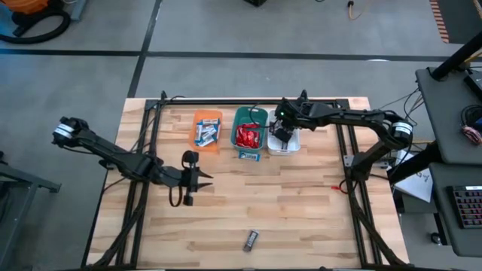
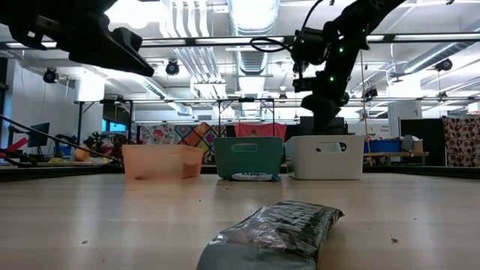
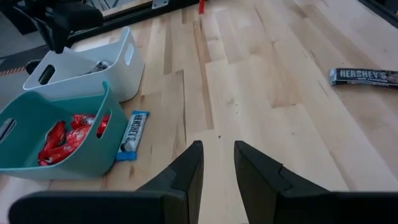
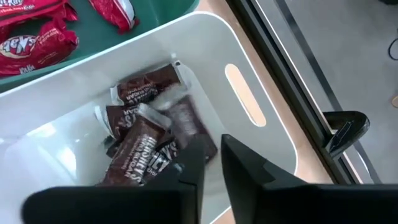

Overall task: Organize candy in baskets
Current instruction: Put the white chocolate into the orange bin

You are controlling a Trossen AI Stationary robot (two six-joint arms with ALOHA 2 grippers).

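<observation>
right end effector [image 4: 210, 155] hangs over the white basket [image 1: 286, 143] at the surface's far edge, fingers parted a crack, probably just dropping a dark bar [image 4: 186, 118]; left end effector [image 3: 217, 165] idles slightly apart, holding nothing; risk: dark bar [image 1: 251, 240] near the front edge gets knocked off.

The right arm stretches toward nine o'clock, its right gripper [image 1: 282, 135] pointing down, fingers [image 4: 193, 163] slightly parted; the left arm reaches toward three o'clock, left gripper [image 1: 197, 179] narrowly parted, empty
</observation>
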